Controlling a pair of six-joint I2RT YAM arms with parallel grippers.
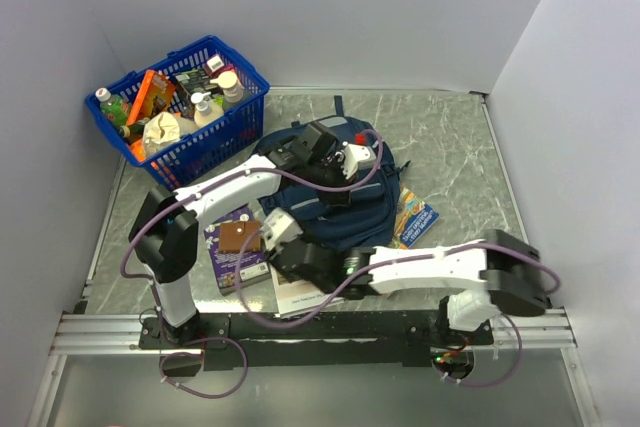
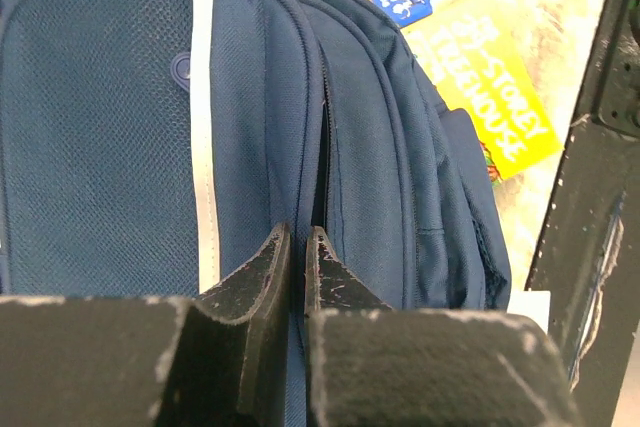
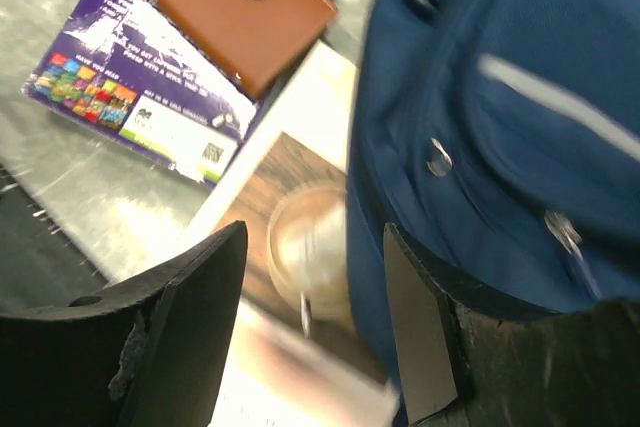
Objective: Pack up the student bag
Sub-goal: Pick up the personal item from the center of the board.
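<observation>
- Table (image 1: 460,147): grey marbled surface, walled on three sides, with both arm bases along its front edge.
- Bag (image 1: 375,197): navy, lying flat at the centre of the table, front panel up. A pale stripe ran down the mesh pocket and the zip seams ran beside it.
- Left arm (image 1: 225,187): reached from the front left corner across to the bag's rear half.
- Right arm (image 1: 430,267): lay low along the front edge, extended leftward to the bag's front left side.
- Basket (image 1: 220,137): blue plastic, at the rear left corner, filled with bottles and packets, just beside the bag.
- Purple book (image 1: 232,269): flat near the front edge, left of the bag.
- White book (image 3: 300,247): cover picturing a cup on dark wood, between the purple book and the bag, its far side hidden under the bag.
- Treehouse book (image 2: 495,97): yellow cover, at the bag's right side, partly tucked beneath it.
- Wallet (image 3: 240,12): brown, snap-closed, resting on the purple book.
- Left claw (image 2: 303,239): fingers pressed almost together at a zip seam of the bag. Whether a zip tab sat between them could not be told.
- Right claw (image 3: 312,297): fingers spread wide, empty, poised over the bag's edge and the white book.
</observation>
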